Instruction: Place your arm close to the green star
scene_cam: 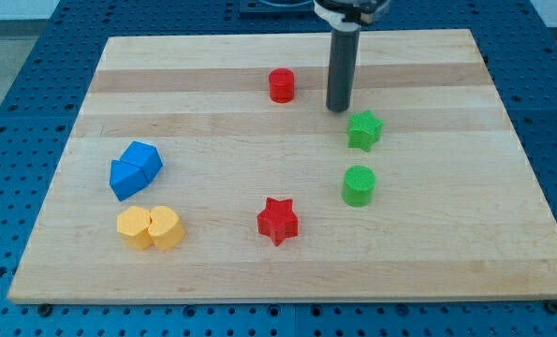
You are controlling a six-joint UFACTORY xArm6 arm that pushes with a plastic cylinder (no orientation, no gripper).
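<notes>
Big wood board (212, 271) fills most of the pic — light tan w/ long stripes running left to right. Under it sits a blue table (16, 65) full of little round holes in rows, showing on all sides & corners. Light is bright & even — soft shadows only. No walls or windows in view.

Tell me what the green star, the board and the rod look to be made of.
The green star-shaped block: probably matte plastic, with uniform saturated colour and no shine. The pale wooden board: wood, with visible grain and glued strips, smooth finish. The dark straight rod: dark, slightly glossy, perhaps metal or plastic; unclear. My tip rests just to the upper left of the star.
</notes>
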